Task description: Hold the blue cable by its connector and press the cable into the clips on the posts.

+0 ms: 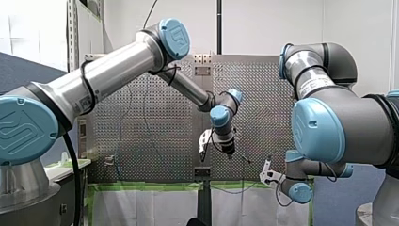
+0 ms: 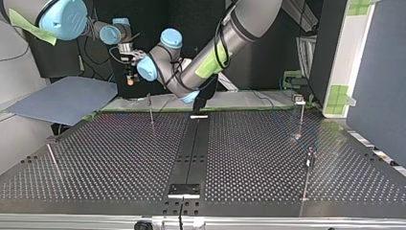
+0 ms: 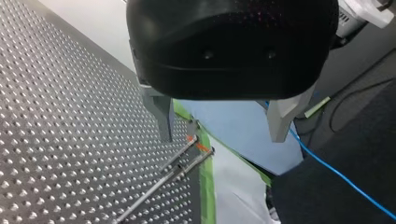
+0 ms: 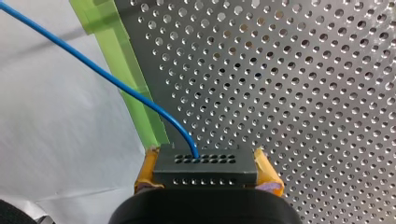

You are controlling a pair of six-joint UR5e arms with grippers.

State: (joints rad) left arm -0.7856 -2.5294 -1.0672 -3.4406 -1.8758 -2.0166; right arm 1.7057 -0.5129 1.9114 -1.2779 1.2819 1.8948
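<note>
My right gripper (image 4: 208,165) is closed on the connector (image 4: 205,173), a dark block clamped between its yellow pads (image 4: 148,169). The blue cable (image 4: 102,74) leaves it and runs ahead over the green tape (image 4: 135,107) at the table (image 4: 289,84) edge. In the top view this is at the upper left, beyond the table's far edge. My left gripper (image 3: 222,136) hangs open and empty, with a thin post (image 3: 180,154) just ahead of its fingers. I judge the holding step done and no clip filled yet. Next, the cable must be carried to a post and pushed down into its clip.
</note>
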